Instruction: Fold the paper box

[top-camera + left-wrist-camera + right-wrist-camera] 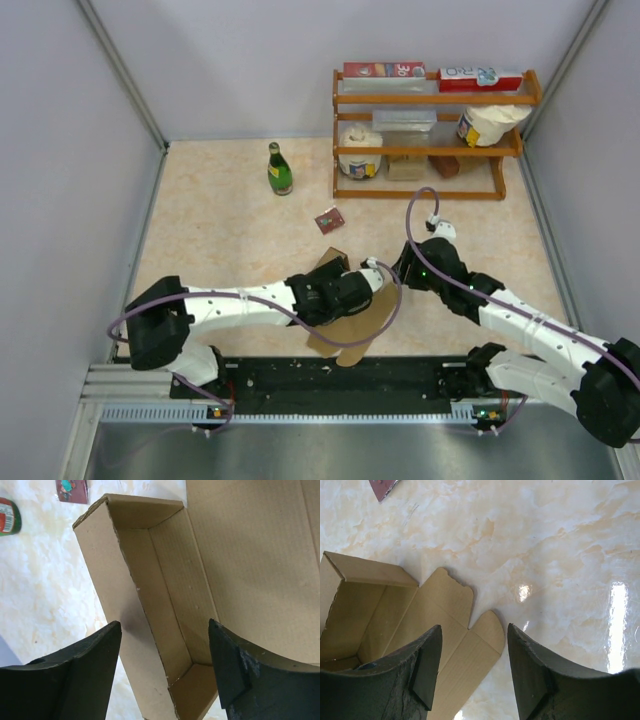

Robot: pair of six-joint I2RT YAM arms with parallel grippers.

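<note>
Paper box (pixel 355 322) half-formed at 6 o'clock of the surface (pixel 220 230), lid (pixel 250 555) flat. Left jaws released, straddling its long wall (pixel 107 580); right jaws released over rounded flaps (pixel 487 630). Pinch wall squarely, then swing lid over.

A marbled beige table (pixel 220 220) is shown. A wooden rack (pixel 420 100) is set at its far right corner. A green glass bottle (pixel 279 170) is stood near the far edge. A small dark-red card (pixel 328 219) is laid mid-table, and the half-folded paper box (pixel 355 322) toward the near edge.
</note>
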